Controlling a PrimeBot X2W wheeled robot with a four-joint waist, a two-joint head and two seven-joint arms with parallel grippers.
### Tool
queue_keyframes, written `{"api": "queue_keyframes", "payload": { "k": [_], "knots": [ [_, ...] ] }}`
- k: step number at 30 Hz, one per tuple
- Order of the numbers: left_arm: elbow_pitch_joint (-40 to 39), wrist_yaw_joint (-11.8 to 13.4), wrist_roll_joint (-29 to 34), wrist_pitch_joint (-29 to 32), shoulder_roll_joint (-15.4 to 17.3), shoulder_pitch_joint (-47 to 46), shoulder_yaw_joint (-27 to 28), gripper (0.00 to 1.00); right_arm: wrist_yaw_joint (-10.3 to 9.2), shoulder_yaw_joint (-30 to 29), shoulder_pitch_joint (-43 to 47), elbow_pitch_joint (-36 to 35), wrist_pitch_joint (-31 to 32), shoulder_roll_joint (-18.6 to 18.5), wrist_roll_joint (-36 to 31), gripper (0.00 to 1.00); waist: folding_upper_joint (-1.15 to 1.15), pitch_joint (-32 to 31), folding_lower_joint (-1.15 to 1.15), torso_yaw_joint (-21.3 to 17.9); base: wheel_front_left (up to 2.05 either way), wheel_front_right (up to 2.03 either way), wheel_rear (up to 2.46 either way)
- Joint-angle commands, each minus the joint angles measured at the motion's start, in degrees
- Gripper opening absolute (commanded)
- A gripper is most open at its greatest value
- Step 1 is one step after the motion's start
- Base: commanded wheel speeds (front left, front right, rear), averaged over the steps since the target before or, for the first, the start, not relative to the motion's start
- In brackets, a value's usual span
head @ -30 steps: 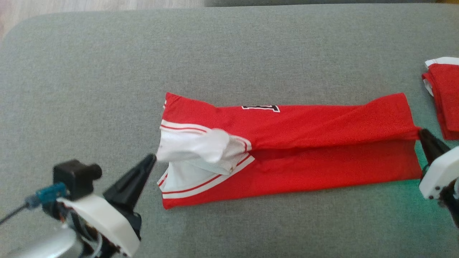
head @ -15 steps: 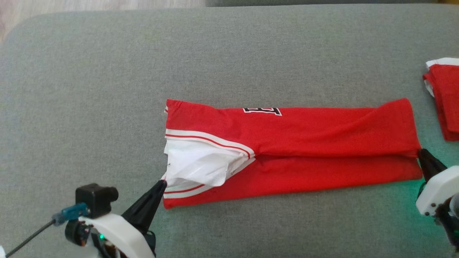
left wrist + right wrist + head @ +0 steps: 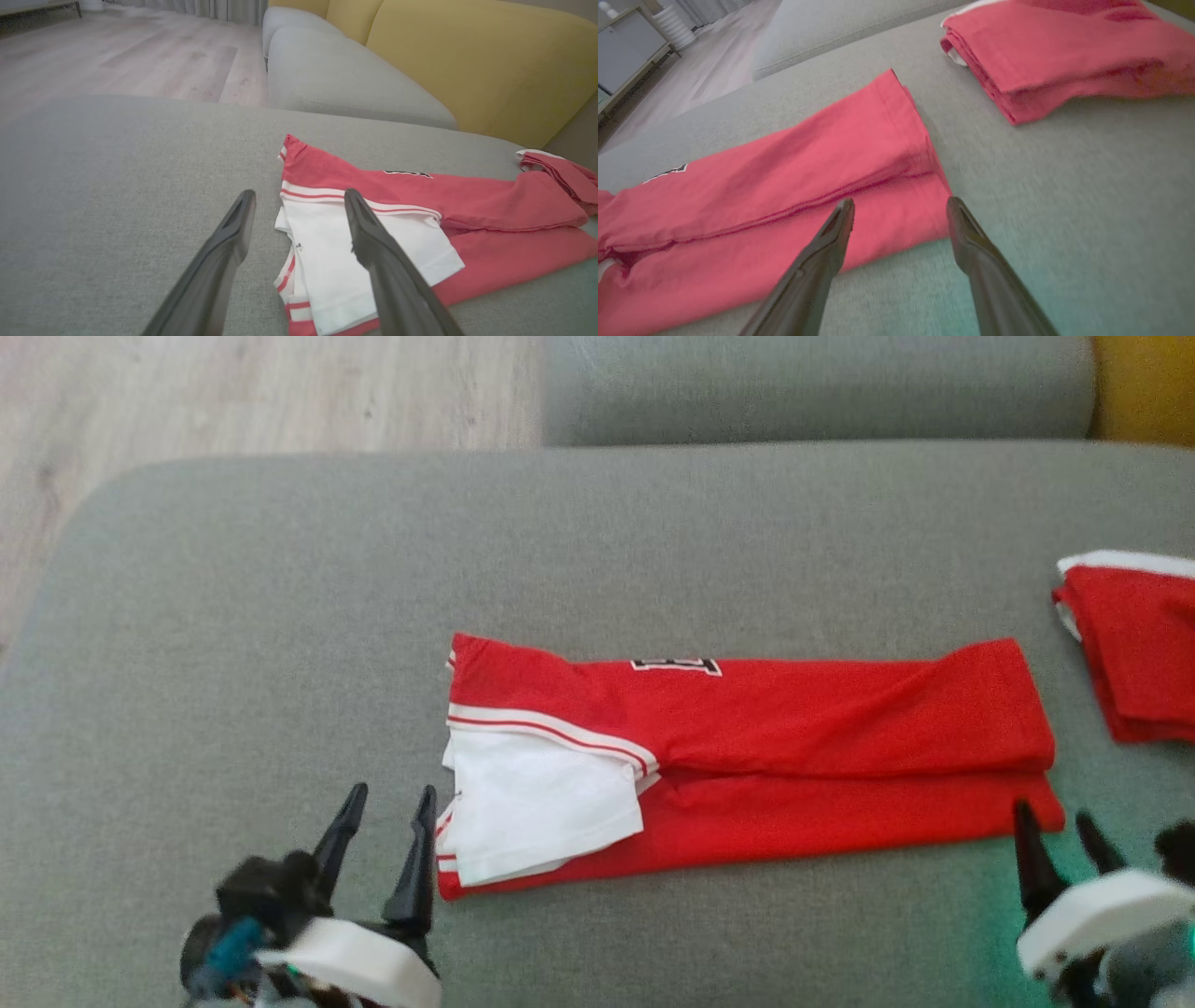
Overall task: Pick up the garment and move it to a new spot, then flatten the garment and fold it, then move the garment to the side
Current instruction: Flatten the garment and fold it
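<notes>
The garment (image 3: pixel 794 737), a red jersey with a white sleeve (image 3: pixel 541 803) and striped trim, lies folded into a long band across the grey cushion (image 3: pixel 280 616). My left gripper (image 3: pixel 392 793) stands open just off the band's left end, its right finger beside the white sleeve; nothing is between its fingers. In the left wrist view the left gripper (image 3: pixel 300 196) spreads over the garment (image 3: pixel 467 205) edge. My right gripper (image 3: pixel 1053 814) is open at the band's near right corner. In the right wrist view the right gripper (image 3: pixel 901 202) hovers over that corner of the garment (image 3: pixel 784 186).
A second folded red garment (image 3: pixel 1139 653) lies at the cushion's right edge, close to my right gripper. Wooden floor (image 3: pixel 233 392) lies beyond the cushion's far left corner. Another grey seat (image 3: pixel 812 383) and a yellow backrest (image 3: pixel 467 60) stand behind.
Both grippers have gone from shut on the garment's ends to open, and the fold they held now lies flat. The head camera has tilted, so the whole picture sits lower.
</notes>
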Motion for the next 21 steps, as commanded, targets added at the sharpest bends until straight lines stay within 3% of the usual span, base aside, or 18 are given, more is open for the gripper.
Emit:
{"api": "queue_keyframes", "payload": {
  "k": [1,8,14,21],
  "knots": [
    [-0.82,0.84,3.31,-0.69,-0.31,-0.14,3.37,1.00,-0.05,0.07,-0.46,-1.15,-1.05,-0.15,0.06,1.00,0.00,-2.36,0.01,1.27,0.00,0.00,0.00],
    [-0.66,3.81,18.34,-0.71,-8.63,6.99,7.81,1.00,-0.05,-6.26,-2.57,3.28,-2.11,1.64,-2.06,1.00,0.00,-4.13,0.01,4.85,0.00,0.00,0.00],
    [-0.19,1.80,26.62,-0.71,-13.52,10.01,9.04,1.00,-0.05,-15.07,-9.38,8.84,-1.26,1.86,-6.06,1.00,0.00,-2.64,0.01,8.49,0.00,0.00,0.00],
    [1.23,-1.04,30.45,-0.72,-16.61,11.01,10.47,1.00,-0.05,-21.83,-15.13,16.93,1.51,1.89,-10.58,1.00,0.00,-1.05,0.01,10.44,0.00,0.00,0.00]
  ]
}}
